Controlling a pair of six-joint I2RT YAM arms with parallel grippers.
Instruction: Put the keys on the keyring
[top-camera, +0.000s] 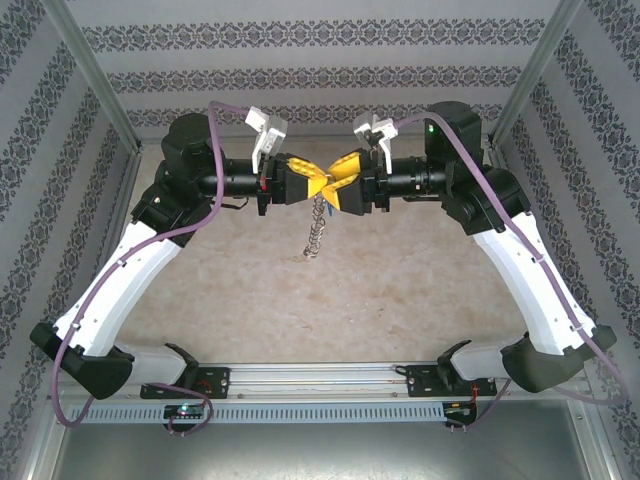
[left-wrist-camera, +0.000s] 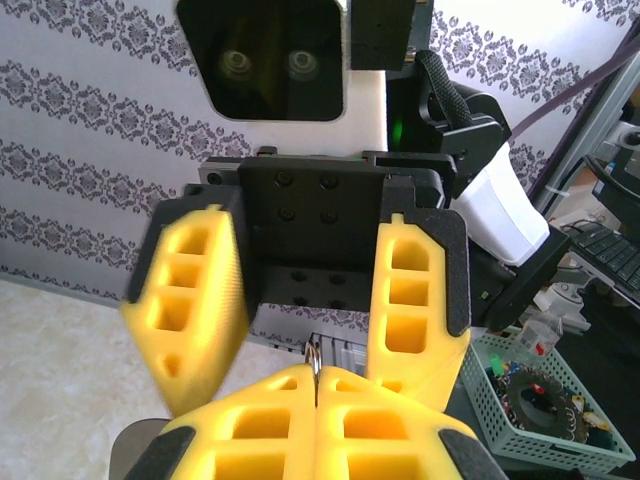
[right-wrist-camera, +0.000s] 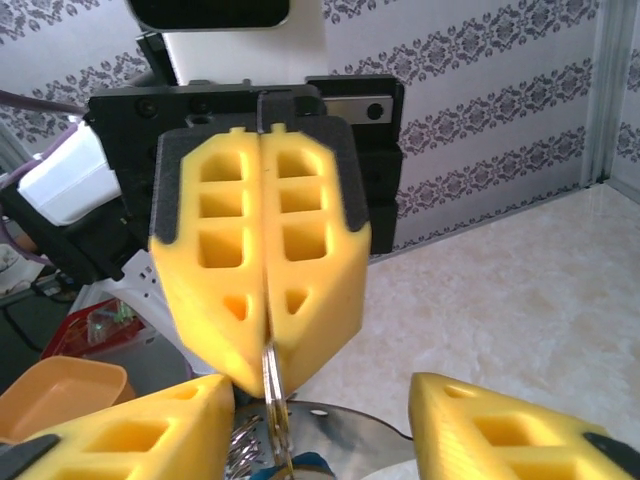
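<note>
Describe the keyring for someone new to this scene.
Above the middle of the table, the left gripper and right gripper meet. Pinched in the shut left one, the keyring hangs down: a thin grey metal loop strung with small metal pieces, unlike the chunky yellow fingers beside it.

Both arms bowed outward, grippers meeting tip to tip at the centre

The left arm (top-camera: 130, 280) and right arm (top-camera: 530, 270) rise from their bases with elbows flared wide; their forearms turn inward and lie level, wrists facing each other; the left gripper (top-camera: 322, 188) has its yellow fingers (right-wrist-camera: 300, 260) pressed flat together, pinching the keyring (top-camera: 317, 228) at their tips; the right gripper (top-camera: 338, 181) stands with its fingers (left-wrist-camera: 415, 300) spread apart, one to each side of the left gripper's tips.
</note>
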